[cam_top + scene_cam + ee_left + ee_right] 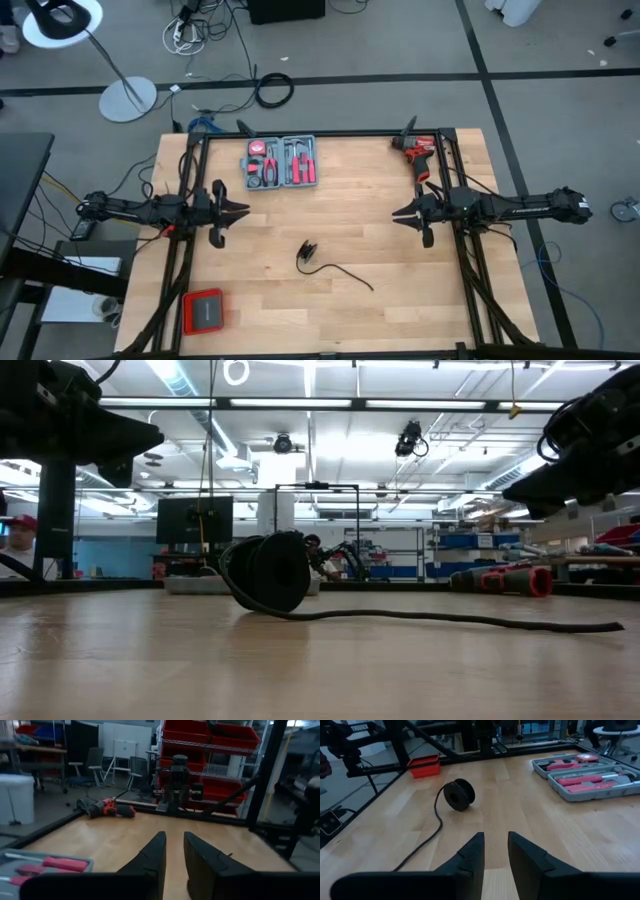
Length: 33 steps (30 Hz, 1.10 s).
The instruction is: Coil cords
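The thin black cable lies loose on the wooden table, near its middle. Its small black spool (306, 250) rests on the wood, and the cord (350, 274) trails from it toward the table's near right. The spool (459, 795) and cord (436, 827) also show in the right wrist view, and the spool (270, 572) in the low view. My left gripper (245, 211) hovers at the table's left, fingers narrowly open, empty (174, 837). My right gripper (397, 213) hovers at the right, narrowly open, empty (496, 837). Both point toward the table's middle, farther from the near edge than the cable.
An open grey tool case (282, 162) with red-handled tools lies at the far middle-left. A red and black drill (418, 150) lies at the far right. A red box (203, 310) sits at the near left corner. A black frame (320, 135) rims the table.
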{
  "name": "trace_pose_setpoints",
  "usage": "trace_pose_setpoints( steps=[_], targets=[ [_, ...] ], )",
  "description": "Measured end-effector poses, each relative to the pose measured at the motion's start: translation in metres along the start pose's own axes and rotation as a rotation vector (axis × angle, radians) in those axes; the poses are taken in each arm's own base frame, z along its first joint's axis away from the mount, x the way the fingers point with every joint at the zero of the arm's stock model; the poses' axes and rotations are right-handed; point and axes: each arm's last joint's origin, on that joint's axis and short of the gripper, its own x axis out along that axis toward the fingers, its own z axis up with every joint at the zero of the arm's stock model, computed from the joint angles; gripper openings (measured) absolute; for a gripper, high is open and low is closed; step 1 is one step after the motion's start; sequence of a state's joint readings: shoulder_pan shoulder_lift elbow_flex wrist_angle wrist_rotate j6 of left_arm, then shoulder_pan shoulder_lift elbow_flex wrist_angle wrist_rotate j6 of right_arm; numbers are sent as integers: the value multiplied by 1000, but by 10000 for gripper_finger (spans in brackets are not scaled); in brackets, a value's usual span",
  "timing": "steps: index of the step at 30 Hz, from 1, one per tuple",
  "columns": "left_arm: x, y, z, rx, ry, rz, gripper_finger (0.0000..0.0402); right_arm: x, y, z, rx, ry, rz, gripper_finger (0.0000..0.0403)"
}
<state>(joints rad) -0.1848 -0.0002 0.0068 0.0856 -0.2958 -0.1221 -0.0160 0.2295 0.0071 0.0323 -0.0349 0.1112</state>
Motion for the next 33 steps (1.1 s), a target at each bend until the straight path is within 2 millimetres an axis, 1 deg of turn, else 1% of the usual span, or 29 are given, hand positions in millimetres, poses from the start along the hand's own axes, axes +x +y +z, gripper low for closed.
trace_pose_setpoints(
  steps=[6,10,12,16,19,21,25,29,33],
  targets=[
    [0,0,0,-13,1,0,72,0,1,9,-3,-93,10,87],
    [0,0,1,-18,-5,-1,72,-3,3,22,-5,-234,27,87],
    [0,0,2,-59,-21,-10,72,-5,3,29,34,-310,42,87],
    [0,-1,6,-106,-58,-27,72,-10,5,42,187,-439,96,87],
    [0,-1,8,-154,-76,-32,72,-11,6,46,269,-444,119,87],
    [0,-2,9,-188,-62,-38,72,-12,6,49,259,-472,124,87],
    [0,-4,18,-245,-73,-64,72,-15,7,54,215,-518,134,87],
    [4,-5,21,-240,-27,-50,72,-13,7,54,197,-509,127,87],
    [12,-8,28,-212,41,-6,72,-6,6,49,250,-445,124,87]
  ],
)
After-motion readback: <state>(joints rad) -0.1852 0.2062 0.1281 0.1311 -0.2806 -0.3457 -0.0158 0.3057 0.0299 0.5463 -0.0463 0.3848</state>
